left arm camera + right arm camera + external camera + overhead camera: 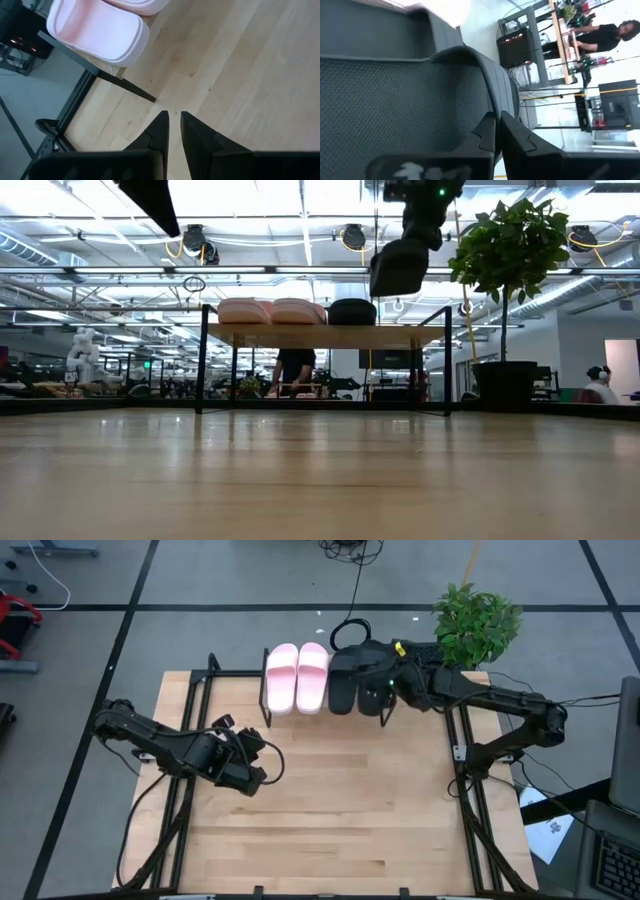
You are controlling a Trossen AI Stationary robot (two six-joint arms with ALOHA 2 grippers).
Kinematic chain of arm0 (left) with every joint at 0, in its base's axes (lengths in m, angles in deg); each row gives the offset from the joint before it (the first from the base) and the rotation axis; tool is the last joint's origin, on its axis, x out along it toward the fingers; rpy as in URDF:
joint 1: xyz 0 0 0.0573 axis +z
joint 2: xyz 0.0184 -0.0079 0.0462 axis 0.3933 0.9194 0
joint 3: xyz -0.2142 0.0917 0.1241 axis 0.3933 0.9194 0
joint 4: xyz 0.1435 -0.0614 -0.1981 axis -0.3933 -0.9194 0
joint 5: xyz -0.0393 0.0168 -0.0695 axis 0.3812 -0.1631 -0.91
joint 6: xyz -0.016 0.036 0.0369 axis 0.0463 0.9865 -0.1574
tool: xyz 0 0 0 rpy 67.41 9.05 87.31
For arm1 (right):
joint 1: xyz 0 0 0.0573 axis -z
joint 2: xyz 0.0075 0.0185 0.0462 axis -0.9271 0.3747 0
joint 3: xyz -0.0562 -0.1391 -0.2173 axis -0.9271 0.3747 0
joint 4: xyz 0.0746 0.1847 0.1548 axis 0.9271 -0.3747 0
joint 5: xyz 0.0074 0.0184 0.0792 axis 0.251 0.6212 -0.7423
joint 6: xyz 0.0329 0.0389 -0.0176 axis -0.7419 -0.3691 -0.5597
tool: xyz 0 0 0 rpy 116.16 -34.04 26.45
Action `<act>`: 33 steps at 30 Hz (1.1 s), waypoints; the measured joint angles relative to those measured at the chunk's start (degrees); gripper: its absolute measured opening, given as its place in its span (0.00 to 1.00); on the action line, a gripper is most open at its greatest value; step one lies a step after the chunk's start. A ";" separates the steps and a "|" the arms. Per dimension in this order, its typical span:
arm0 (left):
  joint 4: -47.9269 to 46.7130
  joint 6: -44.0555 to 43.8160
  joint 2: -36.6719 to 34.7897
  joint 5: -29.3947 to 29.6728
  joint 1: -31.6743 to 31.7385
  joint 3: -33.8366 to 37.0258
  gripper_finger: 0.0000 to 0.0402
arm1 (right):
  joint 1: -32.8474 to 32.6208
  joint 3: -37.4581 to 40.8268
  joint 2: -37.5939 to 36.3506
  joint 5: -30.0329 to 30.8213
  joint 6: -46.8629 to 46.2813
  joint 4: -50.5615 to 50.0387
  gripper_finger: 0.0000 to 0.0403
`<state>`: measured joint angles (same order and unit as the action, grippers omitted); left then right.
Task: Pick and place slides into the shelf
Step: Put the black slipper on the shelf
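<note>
The shelf (330, 336) stands at the table's far edge; it also shows in the high view (268, 710). On its top rest two light pink slides (298, 677) (272, 311) and one black slide (342, 682) (352, 311), side by side. My right gripper (498, 131) is shut on the second black slide (374, 680) (398, 267), above the shelf's right end. My left gripper (262, 758) (173, 125) is slightly open and empty over the table's left middle, near the shelf's left leg. My right gripper pinches the black slide's wide strap at its edge (492, 102) between its two fingers, beside the textured footbed (395, 105). The slide is lifted clear and hangs tilted below the gripper, above the shelf's top (400, 330).
A potted plant (478, 620) (510, 250) stands just behind the table's far right corner, next to my right arm. Black frame rails (470, 790) run along both table sides. The near half of the tabletop (340, 820) is bare wood. A person (607, 35) is in the room beyond.
</note>
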<state>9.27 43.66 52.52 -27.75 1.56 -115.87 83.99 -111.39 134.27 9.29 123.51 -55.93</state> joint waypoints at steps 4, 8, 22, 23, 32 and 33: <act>0.02 0.88 0.00 0.20 0.00 0.00 0.12 | 2.31 1.66 0.00 -0.90 0.08 -0.05 0.00; 0.01 1.44 0.00 1.04 0.00 0.00 0.12 | 3.69 4.63 0.00 -3.02 0.25 1.08 0.00; 0.01 1.39 0.00 1.67 0.00 0.00 0.12 | 3.90 13.18 -0.04 -2.03 5.16 11.88 0.00; 0.02 1.39 0.00 1.68 0.00 0.00 0.12 | 3.94 13.18 -0.07 -2.03 5.23 11.93 0.00; 0.02 1.10 0.00 1.72 0.00 0.00 0.12 | 5.97 13.31 -0.04 -2.23 8.13 16.27 0.00; 0.03 1.05 0.00 1.72 0.00 0.00 0.12 | 6.19 13.31 -0.04 -2.23 8.13 16.25 0.00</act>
<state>9.29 44.71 52.52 -26.02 1.56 -115.87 90.18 -98.08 134.23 7.06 131.64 -39.68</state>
